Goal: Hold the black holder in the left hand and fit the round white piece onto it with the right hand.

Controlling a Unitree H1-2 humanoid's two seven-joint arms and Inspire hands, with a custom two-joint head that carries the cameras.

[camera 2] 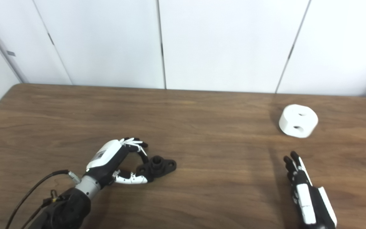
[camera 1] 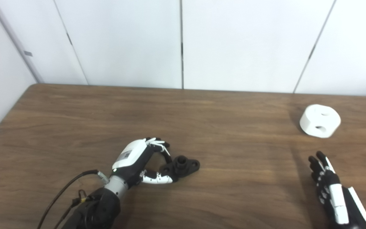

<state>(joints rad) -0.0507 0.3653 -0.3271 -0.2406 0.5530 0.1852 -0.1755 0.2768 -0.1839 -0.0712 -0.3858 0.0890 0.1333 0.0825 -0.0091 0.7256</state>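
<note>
The left hand (camera 1: 138, 159) lies low over the table (camera 1: 75, 121), its white back turned up and its fingers (camera 1: 157, 144) curled over toward the thumb (camera 1: 157, 179). Fingers and thumb close around the near end of the black holder (camera 1: 183, 165), the thumb tip touching its left edge and the fingertips coming down on it from above. The holder itself rests flat on the wood: a flat base with a short round post standing up in the middle and a hole through the lobe on its far right side. A black cable (camera 1: 62, 190) runs back from the wrist along the forearm toward the bottom edge.

The right hand (camera 1: 329, 187) is well apart from it, low at the right of the table. Its fingers are straight, held close side by side and pointing away from the robot, and they hold nothing.

Beyond that hand, nearer the back edge of the table on the right, sits the round white piece (camera 1: 320, 121). It rests on the wood untouched, with one hole in its top face and another in its side wall facing forward.

Behind the table stand plain white wall panels (camera 1: 233, 44).
</note>
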